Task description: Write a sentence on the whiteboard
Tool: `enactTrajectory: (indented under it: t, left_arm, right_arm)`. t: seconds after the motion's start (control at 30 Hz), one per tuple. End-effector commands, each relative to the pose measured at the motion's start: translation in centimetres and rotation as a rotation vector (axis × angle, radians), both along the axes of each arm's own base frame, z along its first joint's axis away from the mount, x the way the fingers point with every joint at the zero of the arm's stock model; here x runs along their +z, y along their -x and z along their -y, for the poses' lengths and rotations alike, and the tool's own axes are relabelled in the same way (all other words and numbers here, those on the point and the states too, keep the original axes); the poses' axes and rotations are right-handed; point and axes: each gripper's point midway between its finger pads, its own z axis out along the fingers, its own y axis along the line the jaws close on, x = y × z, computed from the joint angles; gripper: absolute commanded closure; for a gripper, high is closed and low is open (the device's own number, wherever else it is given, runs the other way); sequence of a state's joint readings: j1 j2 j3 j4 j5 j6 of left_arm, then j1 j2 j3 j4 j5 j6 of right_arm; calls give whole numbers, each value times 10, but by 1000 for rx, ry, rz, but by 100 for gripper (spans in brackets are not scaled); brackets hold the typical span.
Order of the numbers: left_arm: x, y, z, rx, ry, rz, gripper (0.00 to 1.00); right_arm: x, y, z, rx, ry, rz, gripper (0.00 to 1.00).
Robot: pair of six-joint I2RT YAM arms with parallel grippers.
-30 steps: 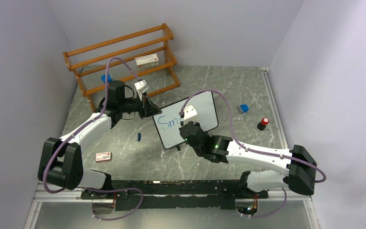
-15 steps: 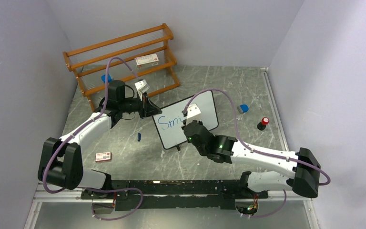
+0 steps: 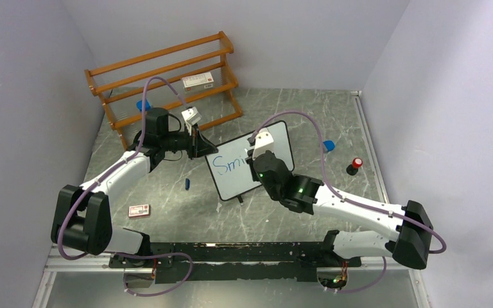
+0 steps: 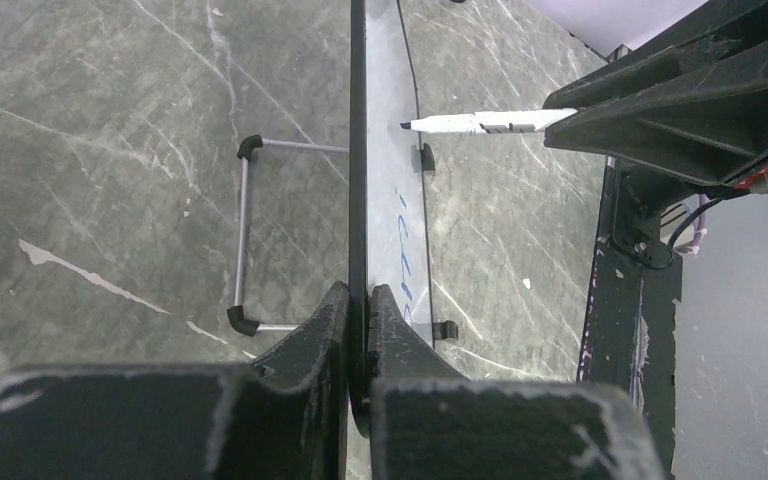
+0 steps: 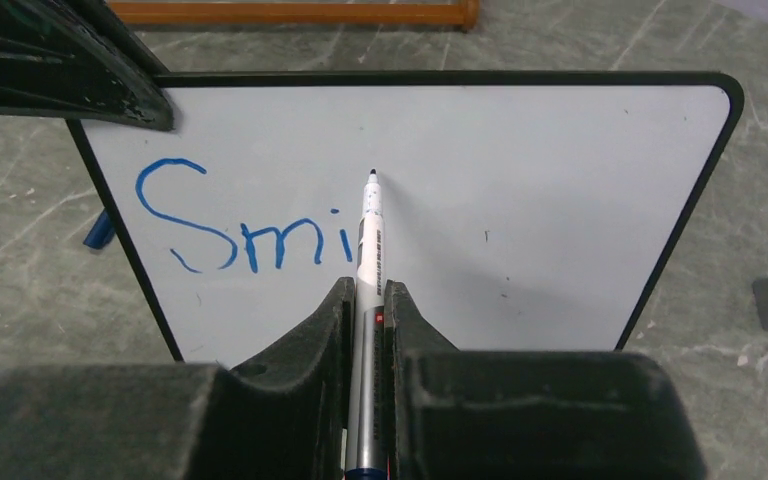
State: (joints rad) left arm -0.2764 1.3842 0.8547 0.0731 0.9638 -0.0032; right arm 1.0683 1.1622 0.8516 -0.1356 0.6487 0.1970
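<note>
Nearest, a small box is logged flat on the surface, left of centre. A short blue piece is noted just beyond it, apart from the whiteboard.

Item: right tool. Its fingers are pressed onto a marker, which is pinched between them and pointed away. The dark tip is placed at the board face, up and right of the last written letter; whether it touches cannot be told.

Item: whiteboard. It is stood near the middle of the surface, propped on a wire stand behind it. A black frame with rounded corners is seen.

Item: sentence. Only "Smi" is written, in blue, on the left half of the board.

Item: left tool. Its fingers are pressed together on the board's edge at the upper left corner, so the frame is clamped between them.

Right of the board, a blue block and a red-topped black object are listed, well apart from it.

Farthest, a wooden rack is set against the back wall; a box is kept on one shelf, and a blue object is seen lower down.
</note>
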Motion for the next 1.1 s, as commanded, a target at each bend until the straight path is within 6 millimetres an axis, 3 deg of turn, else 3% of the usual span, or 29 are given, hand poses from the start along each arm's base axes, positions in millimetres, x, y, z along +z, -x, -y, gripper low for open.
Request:
enactTrajectory:
  t: [0.0,0.37,1.07]
  left_arm:
    - [0,-4,-2,-16,-15,37,95]
    - [-1,-4,-2,-18,-17,34,95]
    - [-2,-5,-2,-15,-22,31,95]
  right_arm:
    - [21,-9,-11,15,-41,46,100]
    - [9,-16,-14,16,-10,26,100]
    - [-33,5,-1,35,54,-93,100]
